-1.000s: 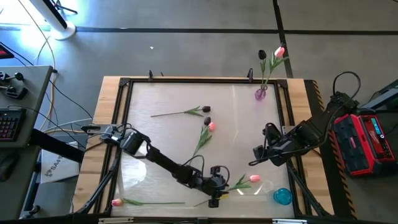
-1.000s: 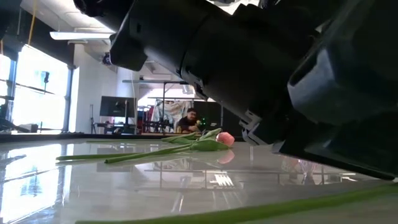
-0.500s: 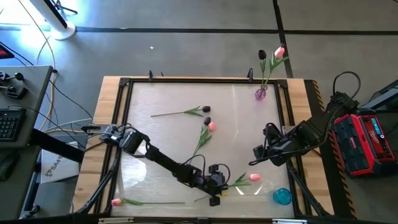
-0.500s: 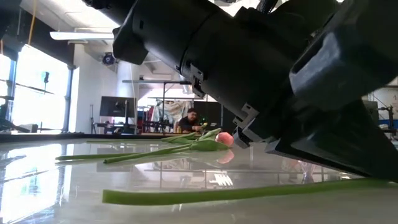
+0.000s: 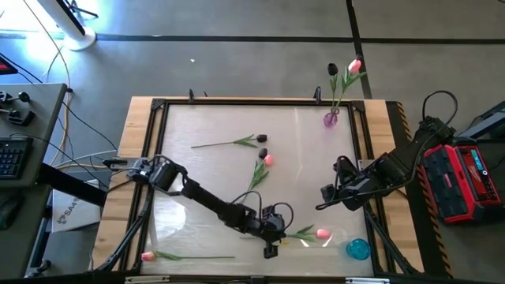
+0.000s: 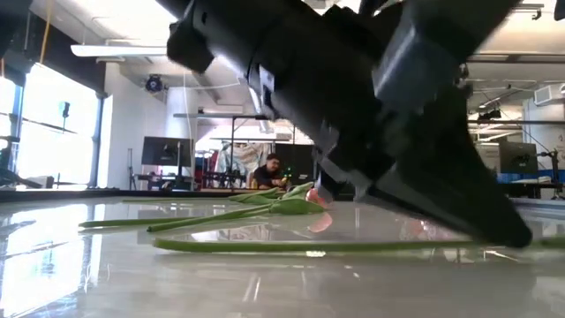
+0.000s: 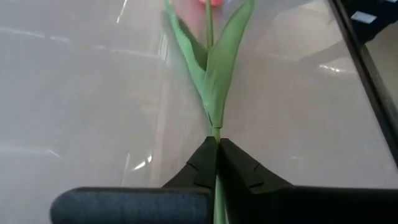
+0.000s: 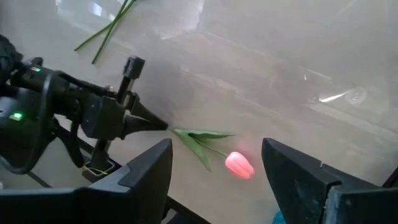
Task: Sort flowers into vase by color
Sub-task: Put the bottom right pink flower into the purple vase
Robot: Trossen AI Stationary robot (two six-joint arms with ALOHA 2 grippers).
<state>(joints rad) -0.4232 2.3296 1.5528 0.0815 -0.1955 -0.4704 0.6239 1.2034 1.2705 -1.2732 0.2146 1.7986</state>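
A pink tulip lies near the table's front edge, its stem about level along the table top. My left gripper is shut on that stem. To the right of the table's middle, my right gripper stands open above the table and touches nothing. A small purple vase at the far right holds a dark tulip and a pink one. Other tulips lie flat on the table: a dark one, a dark and pink pair, and a pink one. My left gripper pinches the pink tulip's stem between its two fingers, just below where the leaves start. The fingers slant down from the table's left and lie along the stem, pointing toward the head. I cannot tell whether the flower is clear of the table.
A blue round object sits at the near right corner, close to the held tulip's head. A dark frame edges the table top. Beyond the far edge a person sits in the room.
My left gripper has shut on the pink tulip's stem and shifted slightly toward the far edge. The stem, which slanted toward the near edge, now lies about parallel to it. Its cut end has swung away from that edge, and the head has shifted slightly toward it.
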